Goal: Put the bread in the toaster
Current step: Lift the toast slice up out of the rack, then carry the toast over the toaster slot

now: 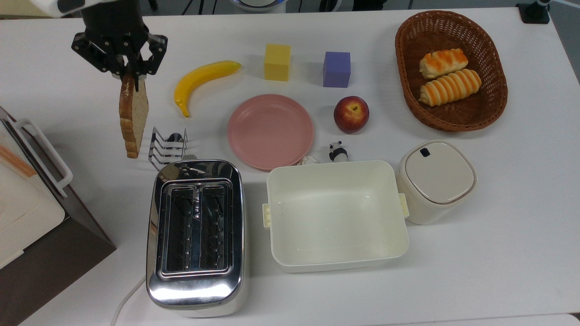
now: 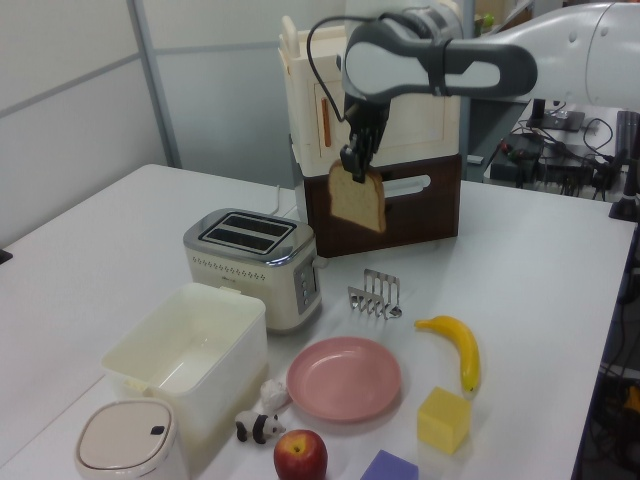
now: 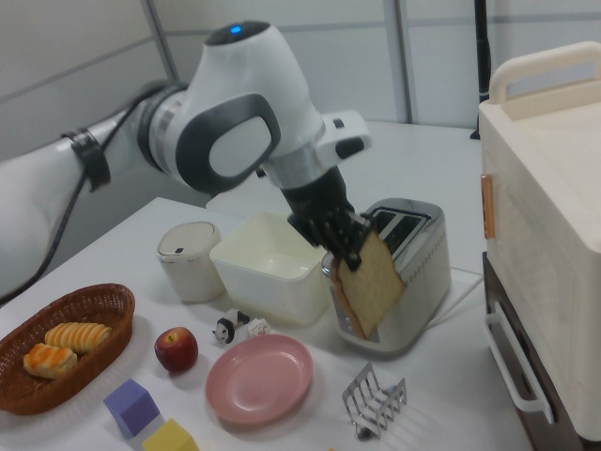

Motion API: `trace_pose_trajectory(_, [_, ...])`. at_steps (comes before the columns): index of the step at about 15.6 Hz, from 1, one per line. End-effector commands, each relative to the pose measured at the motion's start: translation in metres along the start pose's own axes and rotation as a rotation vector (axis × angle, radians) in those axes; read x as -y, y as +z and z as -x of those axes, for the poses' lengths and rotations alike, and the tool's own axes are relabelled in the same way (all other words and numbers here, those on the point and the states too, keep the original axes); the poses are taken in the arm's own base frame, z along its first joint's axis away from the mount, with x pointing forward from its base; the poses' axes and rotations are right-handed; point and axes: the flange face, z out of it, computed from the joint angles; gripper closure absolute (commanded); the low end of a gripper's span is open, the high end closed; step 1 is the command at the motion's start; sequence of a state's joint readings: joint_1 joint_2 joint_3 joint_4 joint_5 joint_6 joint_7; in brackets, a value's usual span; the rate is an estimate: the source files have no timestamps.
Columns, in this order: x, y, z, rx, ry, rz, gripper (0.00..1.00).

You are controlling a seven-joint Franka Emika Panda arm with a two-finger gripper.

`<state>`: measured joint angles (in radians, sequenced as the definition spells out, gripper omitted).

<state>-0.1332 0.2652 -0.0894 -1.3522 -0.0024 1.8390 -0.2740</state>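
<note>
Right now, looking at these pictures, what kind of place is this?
Probably a robot lab staged as a kitchen. A white table holds a toaster, foam-like cubes and a toy panda, with partition walls and cabled desks behind.

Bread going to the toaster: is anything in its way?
Nothing visible is. The pincer holds the bread up in the air, above the small rack. The toaster slots are open and empty.

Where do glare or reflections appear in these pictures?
Top view: bright glare along the near rim of the shiny chrome two-slot toaster. Right view: that toaster's side is partly hidden by the tan bread slice hanging from the gripper. Left view: soft shadows under the pink plate.
</note>
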Motion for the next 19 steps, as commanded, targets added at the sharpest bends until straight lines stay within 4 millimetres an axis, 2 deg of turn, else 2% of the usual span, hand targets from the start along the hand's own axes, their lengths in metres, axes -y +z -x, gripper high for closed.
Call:
trace_pose_trajectory(1, [0.015, -0.027, -0.016, -0.147, 0.024, -0.073, 1.0])
trace_pose_trajectory(4, [0.023, -0.034, -0.033, -0.285, 0.089, -0.094, 1.0])
trace_pose_trajectory(7, [0.043, -0.033, -0.049, -0.385, 0.085, -0.111, 1.0])
trace_pose_trajectory(11, [0.071, -0.006, -0.068, -0.438, 0.078, -0.142, 1.0])
trace_pose_trajectory(13, [0.081, 0.01, -0.072, -0.441, 0.091, -0.148, 1.0])
trace_pose_trajectory(15, [0.097, 0.017, -0.077, -0.455, 0.101, -0.161, 1.0])
trace_pose_trajectory(19, [0.117, 0.047, -0.086, -0.455, 0.122, -0.172, 1.0])
